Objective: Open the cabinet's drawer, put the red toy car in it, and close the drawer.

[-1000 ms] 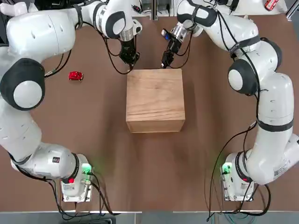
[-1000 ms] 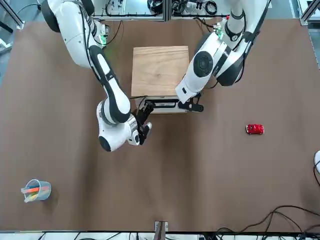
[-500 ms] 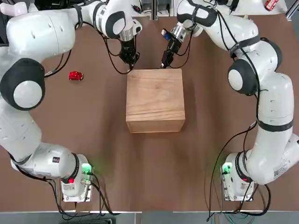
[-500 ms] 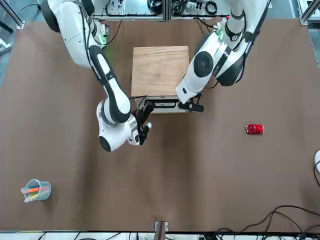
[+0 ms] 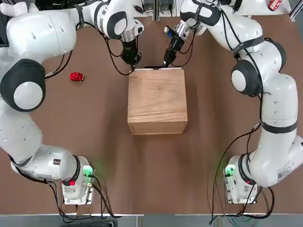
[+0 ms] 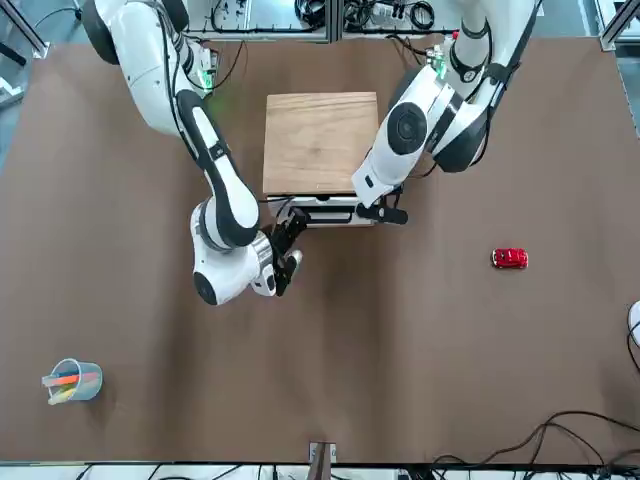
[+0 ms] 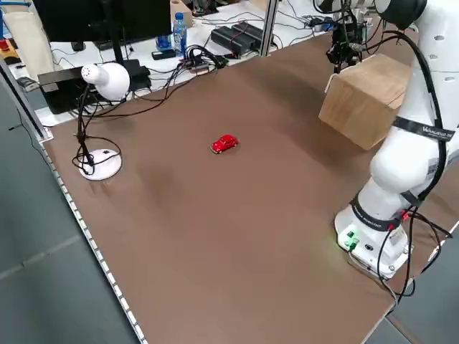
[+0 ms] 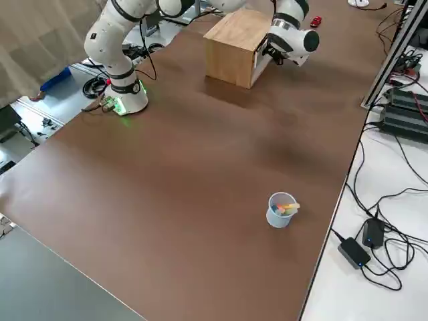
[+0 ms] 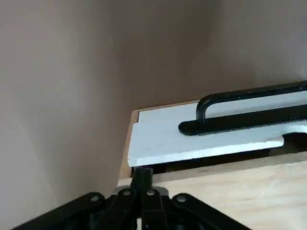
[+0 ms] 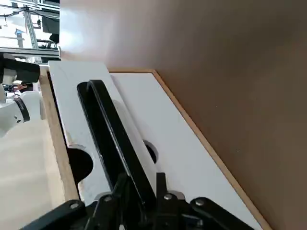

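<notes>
The tabletop [image 5: 156,165] carried the cabinet [image 5: 157,101] near its middle, toward the far edge from the arms' bases. By the look of it, the task had only begun: the drawer [image 10: 144,129] stood out from the cabinet's far face as a thin pale strip, barely cracked, so most of the pull, the loading of the car and the closing were left.

The right gripper [image 10: 141,184] sat at that far face with its fingers pinching the drawer's dark handle [image 10: 112,132], placed to draw it toward the far edge. The left gripper [image 9: 142,179] was beside it at the cabinet's far left corner, fingers pressed together on nothing, the tips at the top edge just above the drawer front; whether they touched the wood could not be told.

The red toy car [image 5: 76,76] lay untouched on the bare tabletop, well apart from the cabinet, toward the left edge.
</notes>
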`<state>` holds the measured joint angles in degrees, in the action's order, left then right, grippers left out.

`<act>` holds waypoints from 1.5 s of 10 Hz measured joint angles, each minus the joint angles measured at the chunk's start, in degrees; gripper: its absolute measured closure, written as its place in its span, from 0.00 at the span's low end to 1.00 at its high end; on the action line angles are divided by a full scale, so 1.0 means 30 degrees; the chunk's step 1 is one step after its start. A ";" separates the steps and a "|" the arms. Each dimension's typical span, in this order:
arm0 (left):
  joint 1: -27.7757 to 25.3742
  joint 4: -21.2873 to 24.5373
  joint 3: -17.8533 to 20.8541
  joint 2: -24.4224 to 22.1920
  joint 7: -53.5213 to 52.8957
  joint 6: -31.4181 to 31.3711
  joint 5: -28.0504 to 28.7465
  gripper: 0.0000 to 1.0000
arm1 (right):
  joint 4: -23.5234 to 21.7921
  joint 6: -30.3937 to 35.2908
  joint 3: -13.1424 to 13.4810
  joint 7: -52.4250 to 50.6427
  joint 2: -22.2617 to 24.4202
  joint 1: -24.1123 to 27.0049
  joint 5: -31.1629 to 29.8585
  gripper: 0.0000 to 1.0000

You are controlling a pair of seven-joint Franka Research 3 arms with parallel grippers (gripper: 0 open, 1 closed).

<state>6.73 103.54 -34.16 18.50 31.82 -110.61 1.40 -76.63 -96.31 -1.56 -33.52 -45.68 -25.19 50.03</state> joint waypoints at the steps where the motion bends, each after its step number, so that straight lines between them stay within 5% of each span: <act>1: 0.0000 0.0000 0.0000 0.0000 0.0000 0.0000 0.0000 0.98 | 0.0038 -0.0159 0.0003 0.0000 0.0000 0.0011 0.0000 0.73; 15: -0.0001 0.0000 0.0001 0.0000 -0.0001 0.0000 0.0000 0.97 | 0.0134 -0.2376 0.0057 -0.0232 -0.0005 0.0650 0.1328 0.73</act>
<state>6.72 103.54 -34.16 18.50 31.82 -110.62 1.40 -76.23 -103.44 -1.39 -34.21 -45.70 -23.24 54.01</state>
